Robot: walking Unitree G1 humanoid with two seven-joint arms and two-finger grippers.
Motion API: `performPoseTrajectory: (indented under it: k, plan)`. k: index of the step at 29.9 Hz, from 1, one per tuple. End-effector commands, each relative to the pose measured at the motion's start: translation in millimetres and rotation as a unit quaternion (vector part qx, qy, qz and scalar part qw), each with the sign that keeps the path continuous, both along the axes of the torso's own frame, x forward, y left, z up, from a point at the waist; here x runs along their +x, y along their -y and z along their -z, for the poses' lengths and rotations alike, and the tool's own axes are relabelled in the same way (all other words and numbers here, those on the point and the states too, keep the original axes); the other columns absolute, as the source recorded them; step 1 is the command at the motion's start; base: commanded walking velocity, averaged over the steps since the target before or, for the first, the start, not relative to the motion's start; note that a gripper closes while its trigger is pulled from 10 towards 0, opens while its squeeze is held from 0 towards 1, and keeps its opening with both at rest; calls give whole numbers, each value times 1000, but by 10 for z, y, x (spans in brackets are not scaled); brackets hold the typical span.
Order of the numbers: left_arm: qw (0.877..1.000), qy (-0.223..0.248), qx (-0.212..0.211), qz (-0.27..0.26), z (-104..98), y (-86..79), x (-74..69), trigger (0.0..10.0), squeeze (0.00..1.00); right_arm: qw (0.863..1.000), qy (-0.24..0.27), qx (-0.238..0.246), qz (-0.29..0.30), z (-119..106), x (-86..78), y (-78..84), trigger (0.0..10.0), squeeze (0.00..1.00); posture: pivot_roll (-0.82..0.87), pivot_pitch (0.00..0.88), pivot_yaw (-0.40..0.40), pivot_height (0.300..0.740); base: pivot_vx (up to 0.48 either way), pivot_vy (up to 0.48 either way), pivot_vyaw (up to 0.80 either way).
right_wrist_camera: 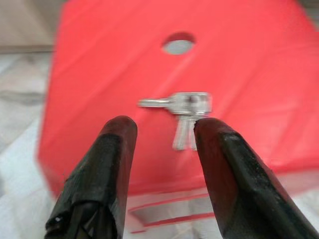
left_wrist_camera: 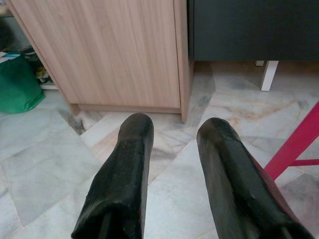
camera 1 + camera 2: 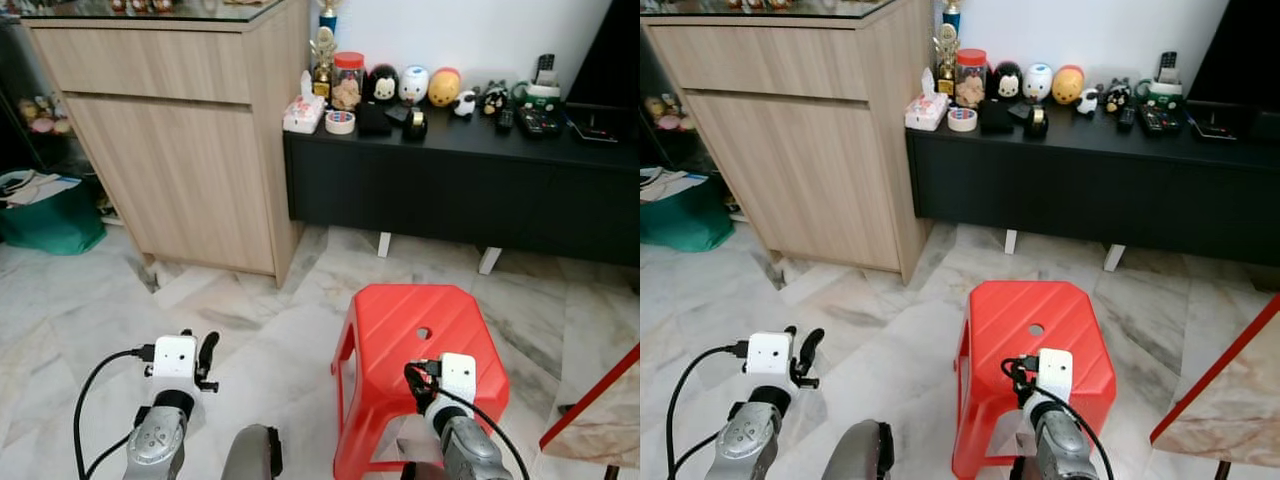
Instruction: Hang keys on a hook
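Two black-fingered grippers are sitting lowest in the head views, one left of the red plastic stool (image 3: 420, 345), the other over it, which serves as landmark.

Left of the stool, the left gripper (image 2: 172, 149) is hovering over the marble floor (image 3: 90, 300), fingers apart and empty; likely parked clear so the other arm can work. Beyond it, the light wooden cabinet (image 3: 190, 160) is standing against the wall.

Over the stool's near edge, the right gripper (image 1: 162, 137) is pointing down at the seat, fingers spread with nothing between them. Small bunch of silver metal keys (image 1: 182, 112) is lying flat on the seat, just ahead of the fingertips, nearer the right finger; the spread looks sized to straddle them for a pickup.

Behind the stool, the long black low console (image 3: 470, 190) is carrying toys and jars. No hook identifiable yet.
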State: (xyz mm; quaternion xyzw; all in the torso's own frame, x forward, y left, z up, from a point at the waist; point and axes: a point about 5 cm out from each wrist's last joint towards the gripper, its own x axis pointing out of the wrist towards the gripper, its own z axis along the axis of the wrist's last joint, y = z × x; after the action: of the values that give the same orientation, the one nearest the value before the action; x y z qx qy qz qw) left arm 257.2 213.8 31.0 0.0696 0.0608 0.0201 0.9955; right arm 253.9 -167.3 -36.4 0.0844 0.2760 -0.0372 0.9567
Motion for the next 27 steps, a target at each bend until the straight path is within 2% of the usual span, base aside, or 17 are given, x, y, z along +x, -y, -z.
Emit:
performPoseTrajectory:
  k: [1, 4, 12, 27]
  plan:
    - [1000, 4, -7, 1, -30, 4, 20, 10000, 0, 1000, 6, 3, 13, -40, 53, 23, 10000, 0, 78, 0, -20, 613, 0, 0, -769]
    - [1000, 3, -8, 0, -24, -6, 12, 10000, 0, 1000, 11, -3, 5, -53, 65, 22, 10000, 0, 74, 0, -20, 613, 0, 0, -788]
    - [1000, 1, -7, 1, -14, -6, 1, 10000, 0, 1000, 23, -7, -12, -89, 106, -27, 10000, 0, 76, 0, -24, 613, 0, 0, 0]
    - [1000, 3, -9, 2, -21, -9, 5, 10000, 0, 999, 29, 2, -41, -104, 128, -148, 10000, 0, 78, 0, -22, 613, 272, 0, 0]
